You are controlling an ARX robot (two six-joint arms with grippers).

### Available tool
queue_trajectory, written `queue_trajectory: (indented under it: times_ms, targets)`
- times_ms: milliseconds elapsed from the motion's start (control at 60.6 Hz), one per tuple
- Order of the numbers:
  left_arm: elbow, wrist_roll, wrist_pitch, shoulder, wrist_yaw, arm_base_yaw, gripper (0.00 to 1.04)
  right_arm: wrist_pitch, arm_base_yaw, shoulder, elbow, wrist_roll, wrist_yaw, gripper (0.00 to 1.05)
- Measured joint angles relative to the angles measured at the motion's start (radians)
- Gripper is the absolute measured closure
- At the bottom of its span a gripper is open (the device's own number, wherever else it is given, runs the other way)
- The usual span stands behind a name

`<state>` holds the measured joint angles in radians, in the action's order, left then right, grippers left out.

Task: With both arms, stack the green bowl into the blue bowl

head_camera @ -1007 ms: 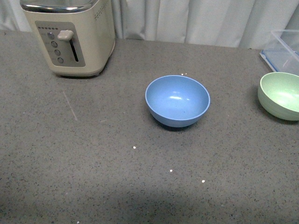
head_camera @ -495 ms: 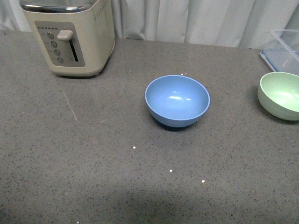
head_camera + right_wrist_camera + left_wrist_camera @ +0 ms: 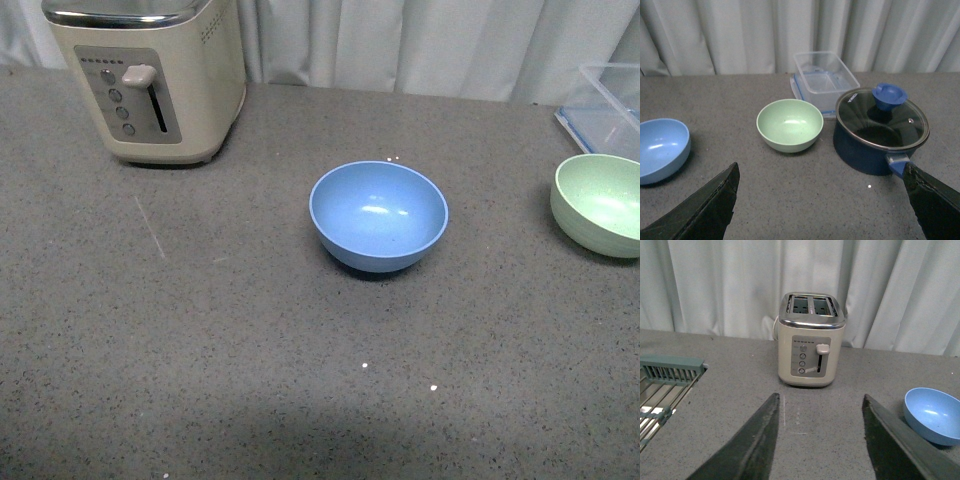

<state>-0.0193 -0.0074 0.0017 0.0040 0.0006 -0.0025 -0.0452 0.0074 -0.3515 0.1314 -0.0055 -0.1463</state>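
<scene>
Bowls stand upright, well apart on table (image 3: 200, 330): blue bowl (image 3: 378, 215) central, green bowl (image 3: 600, 205) rightward, unstacked; left gripper (image 3: 820, 397) and right gripper (image 3: 821, 170) empty, fingers spread, seemingly ready to grasp.

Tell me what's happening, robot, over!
Left gripper open, right gripper open, both empty. Green bowl sits apart from blue bowl. Nothing between them.

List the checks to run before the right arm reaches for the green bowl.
1. The green bowl is upright and empty: ok.
2. The blue bowl is upright and empty: ok.
3. The right hand is open and holds nothing: ok.
4. The left hand is open and holds nothing: ok.
5. The green bowl stands apart from the pot: ok, but the gap is narrow.
6. The green bowl stands apart from the clear container behind it: cannot tell.
</scene>
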Motion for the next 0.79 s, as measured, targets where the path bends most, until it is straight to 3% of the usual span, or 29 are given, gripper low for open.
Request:
queue_trajectory:
  times_ms: [149, 264, 380, 512, 792]
  targets:
    - [0.000, 0.000, 0.000, 0.000, 0.000, 0.000, 0.23, 0.286, -0.096, -0.404, 0.118, -0.095, 0.170, 0.09]
    - [0.000, 0.000, 0.000, 0.000, -0.001, 0.000, 0.05, 0.337, -0.136, -0.747, 0.273, -0.202, 0.276, 0.09]
    - [0.000, 0.002, -0.001, 0.000, -0.001, 0.000, 0.06, 0.200, -0.145, -1.122, 0.441, -0.379, 0.309, 0.09]
    - [0.000, 0.003, -0.001, 0.000, 0.000, 0.000, 0.06, 0.153, -0.145, -1.346, 0.568, -0.499, 0.312, 0.09]
    - [0.000, 0.003, -0.001, 0.000, -0.001, 0.000, 0.06, 0.103, -0.108, -1.530, 0.734, -0.612, 0.338, 0.09]
